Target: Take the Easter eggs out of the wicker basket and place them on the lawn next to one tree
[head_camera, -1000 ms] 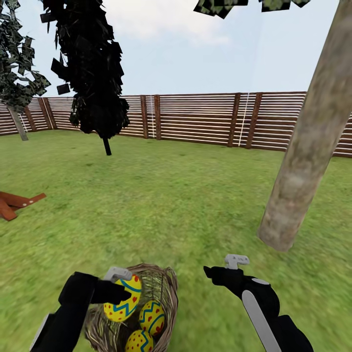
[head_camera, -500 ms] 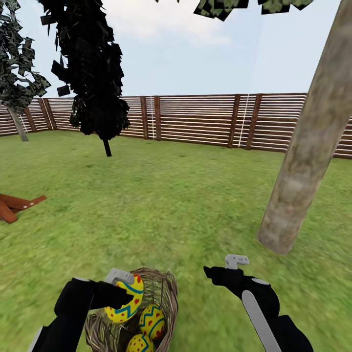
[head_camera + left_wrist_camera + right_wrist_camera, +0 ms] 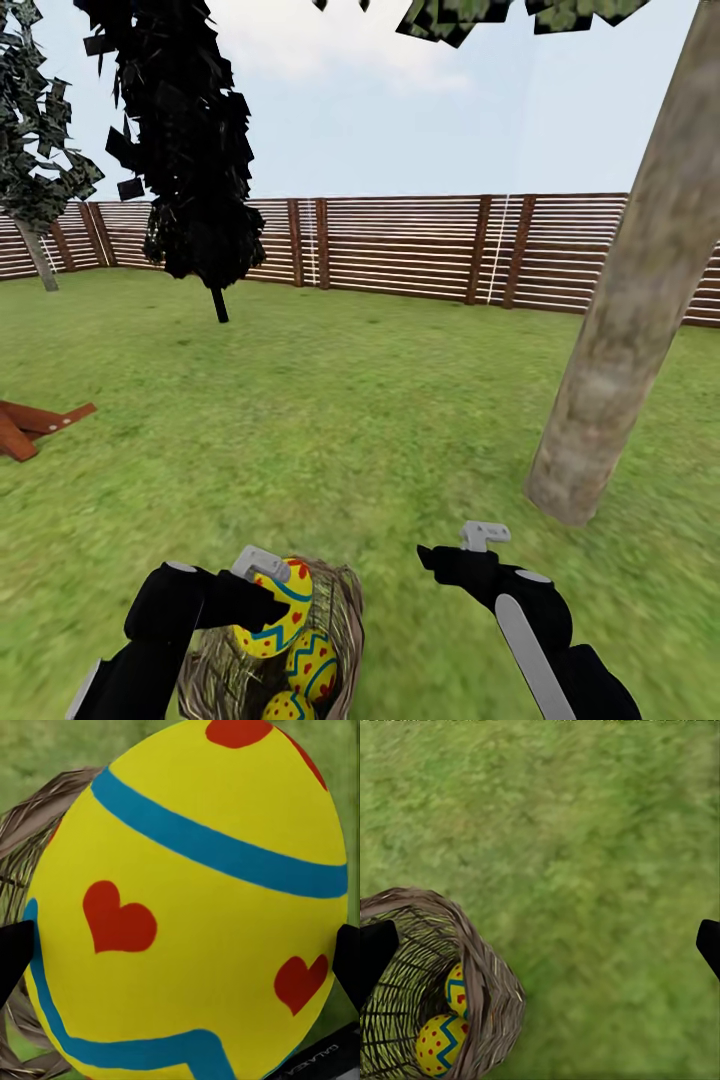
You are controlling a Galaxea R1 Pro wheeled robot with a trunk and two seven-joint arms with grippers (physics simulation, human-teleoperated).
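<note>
My left gripper [image 3: 268, 603] is shut on a yellow Easter egg [image 3: 280, 612] with red hearts and blue bands, held just over the rim of the wicker basket [image 3: 345, 600]. In the left wrist view that egg [image 3: 187, 907] sits between the two black fingertips [image 3: 13, 960]. Two more eggs [image 3: 312, 662] [image 3: 290, 707] lie inside the basket; the right wrist view shows them too [image 3: 439, 1046] [image 3: 456, 990]. My right gripper [image 3: 440, 556] hovers open over the lawn [image 3: 380, 420], right of the basket. The thick pale tree trunk [image 3: 620, 330] rises at the right.
A brown slat fence [image 3: 400, 245] closes off the far side of the garden. A narrow near-black tree [image 3: 195, 150] stands at the back left, and wooden play-frame beams [image 3: 35, 420] lie at the left edge. Grass stretches between the basket and the trunk.
My left gripper has lifted the egg a little up and to the right, above the basket's rim. The view has tilted slightly. The right arm has kept still.
</note>
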